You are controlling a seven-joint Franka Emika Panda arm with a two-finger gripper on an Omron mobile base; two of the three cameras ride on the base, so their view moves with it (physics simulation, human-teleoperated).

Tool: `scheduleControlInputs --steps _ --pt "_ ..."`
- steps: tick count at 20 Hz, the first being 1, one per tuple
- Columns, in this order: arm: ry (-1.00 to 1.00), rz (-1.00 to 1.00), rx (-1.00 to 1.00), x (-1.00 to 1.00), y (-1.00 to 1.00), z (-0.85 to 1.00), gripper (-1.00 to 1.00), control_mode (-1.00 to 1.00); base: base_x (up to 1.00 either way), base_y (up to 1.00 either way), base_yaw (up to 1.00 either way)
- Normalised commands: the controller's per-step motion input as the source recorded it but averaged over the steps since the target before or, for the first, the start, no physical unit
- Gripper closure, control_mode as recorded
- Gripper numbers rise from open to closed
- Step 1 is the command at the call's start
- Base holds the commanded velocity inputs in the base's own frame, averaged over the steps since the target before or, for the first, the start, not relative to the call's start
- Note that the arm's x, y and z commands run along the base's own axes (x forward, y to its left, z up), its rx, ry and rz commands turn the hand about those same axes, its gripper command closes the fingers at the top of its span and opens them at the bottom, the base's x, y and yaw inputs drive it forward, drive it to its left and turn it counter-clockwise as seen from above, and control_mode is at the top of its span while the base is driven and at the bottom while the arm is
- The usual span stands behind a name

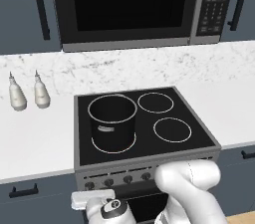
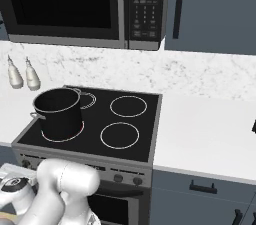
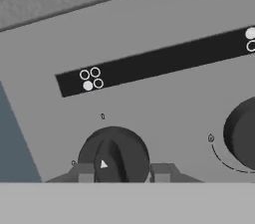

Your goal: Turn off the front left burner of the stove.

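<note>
The front left burner (image 1: 113,143) is the big ring on the near left of the stove (image 1: 199,133) top. A black pot (image 1: 112,122) stands on it and hides most of it. In the left base view the ring shows as a pale arc around the pot's base; in the right base view the arc (image 2: 62,138) has a reddish tint.

Two smaller white rings (image 1: 172,129) lie to the right on the black glass.

Along the stove's front panel runs a row of dark knobs (image 1: 128,179). In the hand view the gripper (image 3: 123,172) is right at one knob (image 3: 113,154), its fingertips (image 3: 82,172) spread to either side of the knob, just beside it; whether they touch it I cannot tell. Above that knob a black strip carries four small circles (image 3: 91,78), one filled white.

Two white bottles (image 1: 27,93) stand on the tabletop (image 1: 35,138) left of the stove. A microwave (image 1: 134,4) hangs above.
</note>
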Motion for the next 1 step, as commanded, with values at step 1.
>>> scheduleControlInputs --steps 1 --pt "0.00 -0.02 0.15 0.00 0.00 -0.04 1.00 -1.00 0.00 0.00 0.00"
